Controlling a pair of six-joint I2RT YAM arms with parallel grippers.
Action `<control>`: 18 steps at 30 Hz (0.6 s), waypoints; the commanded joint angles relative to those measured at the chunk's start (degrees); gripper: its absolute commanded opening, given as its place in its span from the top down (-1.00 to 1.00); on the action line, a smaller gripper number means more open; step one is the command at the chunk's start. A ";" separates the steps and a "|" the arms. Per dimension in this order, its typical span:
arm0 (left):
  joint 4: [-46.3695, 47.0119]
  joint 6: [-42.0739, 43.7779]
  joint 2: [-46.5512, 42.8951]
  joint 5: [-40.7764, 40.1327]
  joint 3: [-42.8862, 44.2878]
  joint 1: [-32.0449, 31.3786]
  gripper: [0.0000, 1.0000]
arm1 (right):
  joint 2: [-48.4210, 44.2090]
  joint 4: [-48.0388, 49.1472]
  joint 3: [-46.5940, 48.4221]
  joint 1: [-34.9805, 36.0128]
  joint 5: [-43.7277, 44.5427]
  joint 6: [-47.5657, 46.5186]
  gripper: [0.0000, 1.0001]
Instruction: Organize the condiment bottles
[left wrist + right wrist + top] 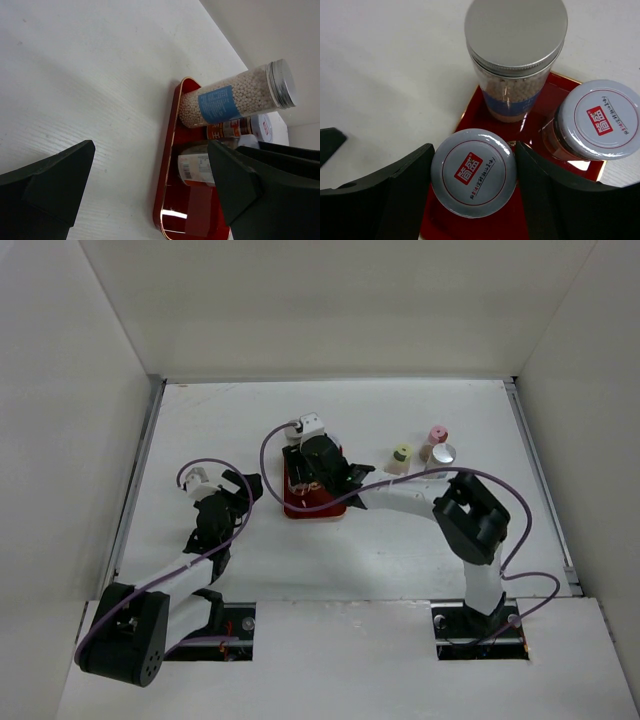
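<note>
A dark-red tray (300,508) lies mid-table. My right gripper (473,175) is shut on a short silver-capped jar (473,171) midway along the tray's left side, one finger against each side of the cap. Behind it in the tray stand the tall blue-labelled jar (515,40) and another short silver-capped jar (600,120). My left gripper (150,150) hangs open just left of the tray rim (167,165), holding nothing. It looks at the tall jar (235,97) and a white-labelled jar (195,167).
Three more jars stand on the table right of the tray: a cream-capped one (400,456), a pink-capped one (437,435) and a silver-capped one (444,452). White walls enclose the table on three sides.
</note>
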 commanded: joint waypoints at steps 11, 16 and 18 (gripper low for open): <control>2.65 -0.32 0.44 0.40 -0.39 0.38 -1.00 | 2.01 9.18 5.04 0.24 5.16 -3.03 -0.55; 2.65 -0.32 0.71 0.93 -0.30 0.47 -1.00 | -3.96 8.38 2.14 0.24 4.90 -3.12 -0.71; 2.56 -0.32 -0.09 0.32 -0.47 0.47 -1.00 | -7.56 8.03 -0.58 0.33 5.07 -2.86 -0.71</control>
